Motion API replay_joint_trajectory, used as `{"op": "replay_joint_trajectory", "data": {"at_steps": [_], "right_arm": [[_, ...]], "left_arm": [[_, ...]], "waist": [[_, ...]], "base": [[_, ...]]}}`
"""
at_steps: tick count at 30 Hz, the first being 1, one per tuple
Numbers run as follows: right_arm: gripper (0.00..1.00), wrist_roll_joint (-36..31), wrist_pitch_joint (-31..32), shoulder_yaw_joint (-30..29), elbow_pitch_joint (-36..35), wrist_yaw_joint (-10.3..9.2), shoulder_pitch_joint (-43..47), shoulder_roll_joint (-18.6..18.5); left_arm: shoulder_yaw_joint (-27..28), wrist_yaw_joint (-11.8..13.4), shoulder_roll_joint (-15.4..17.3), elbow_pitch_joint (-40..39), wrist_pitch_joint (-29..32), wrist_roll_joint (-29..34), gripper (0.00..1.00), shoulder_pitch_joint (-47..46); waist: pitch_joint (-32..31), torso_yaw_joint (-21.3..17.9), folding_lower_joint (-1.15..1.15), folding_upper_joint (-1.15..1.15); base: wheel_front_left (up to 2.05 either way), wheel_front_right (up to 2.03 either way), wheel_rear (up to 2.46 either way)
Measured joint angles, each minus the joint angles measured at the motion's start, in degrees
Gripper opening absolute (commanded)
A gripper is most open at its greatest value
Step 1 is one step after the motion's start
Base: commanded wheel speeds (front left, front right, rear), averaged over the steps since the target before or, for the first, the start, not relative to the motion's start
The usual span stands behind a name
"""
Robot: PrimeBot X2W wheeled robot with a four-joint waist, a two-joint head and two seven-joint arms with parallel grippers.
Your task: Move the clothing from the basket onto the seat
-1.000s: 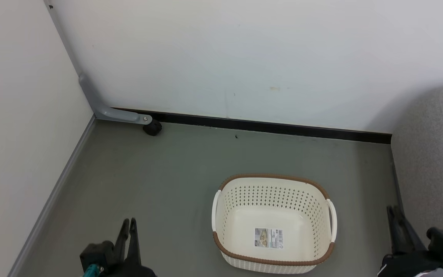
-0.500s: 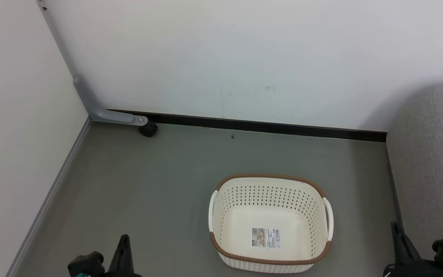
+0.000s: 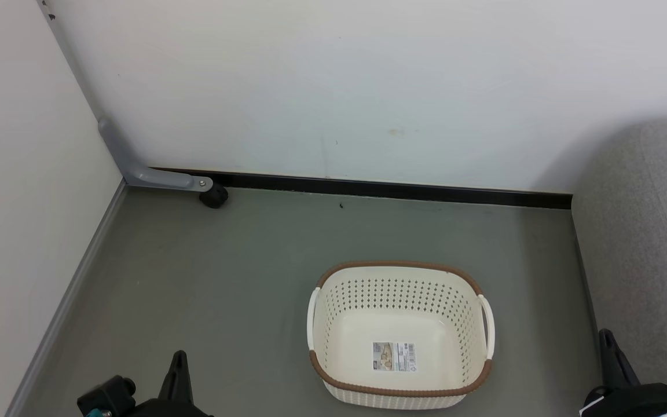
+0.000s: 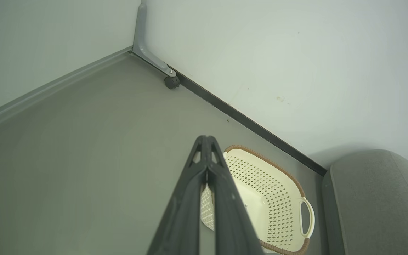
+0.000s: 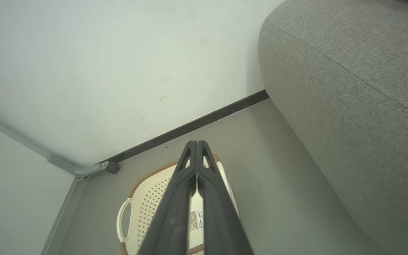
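Item: laundry basket (image 3: 397, 295), cream-white perforated plastic, rounded rectangle, brown woven-look rim (image 3: 398, 264), a white handle on each short side. It stands upright on the grey-green floor (image 3: 223, 278), well out from the wall. Its bare bottom is exposed and carries a paper label (image 3: 394, 356).

Item: seat (image 3: 646, 243), a large light-grey upholstered cushion with rounded edges, at the right of the head view. A strip of floor separates it from the basket.

Item: left end effector (image 4: 207, 138), two long dark fingers pressed together along their length, gripping nothing. It sits low at the left of the head view, over open floor, apart from the basket.

Item: right end effector (image 5: 196, 142), fingers likewise closed tip to tip, gripping nothing. It sits low at the right of the head view, beside the seat's near edge.

Surroundings: white wall (image 3: 368, 87) with black baseboard (image 3: 397, 189). A grey metal bracket (image 3: 154, 176) with a small black caster (image 3: 213, 197) is in the far left corner.
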Motion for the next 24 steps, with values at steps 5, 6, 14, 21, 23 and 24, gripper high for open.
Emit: {"op": "replay_joint_trajectory", "data": {"at_steps": [5,6,14,21,23,24], "right_arm": [[0.0,5.09,1.19,-0.2,-0.91,0.0,-0.01,0.04],[0.0,5.81,1.24,-0.24,-1.11,0.0,-0.01,0.04],[0.0,12.49,3.01,-0.59,-2.58,0.0,-0.03,0.2],[0.0,18.25,4.31,-0.86,-3.83,0.0,-0.04,0.31],[0.0,19.9,4.77,-0.98,-4.08,0.0,-0.04,0.33],[0.0,20.6,5.01,-1.02,-4.23,0.0,-0.04,0.35]], "left_arm": [[1.14,-0.55,-0.22,-0.68,1.14,-3.89,0.0,-0.02],[1.33,-1.01,-0.23,-0.8,1.37,-4.19,0.0,-0.02],[2.8,-2.02,-0.29,-1.93,3.11,-10.11,0.0,-0.03],[4.09,-3.03,-0.44,-2.89,4.53,-14.58,0.0,-0.03],[4.48,-3.25,-0.46,-3.14,4.91,-15.72,0.0,-0.04],[4.64,-3.52,-0.46,-3.28,5.1,-16.78,0.0,-0.04]], "waist": [[0.07,-0.53,0.0,0.0],[0.08,-0.62,0.0,0.0],[0.18,-1.31,0.0,0.0],[0.26,-1.91,0.0,0.0],[0.29,-2.09,0.0,0.0],[0.3,-2.17,0.0,0.0]], "base": [[0.0,0.0,0.0],[0.0,0.0,0.0],[0.0,0.0,0.0],[0.0,0.0,0.0],[0.0,0.0,0.0],[0.0,0.0,0.0]]}}
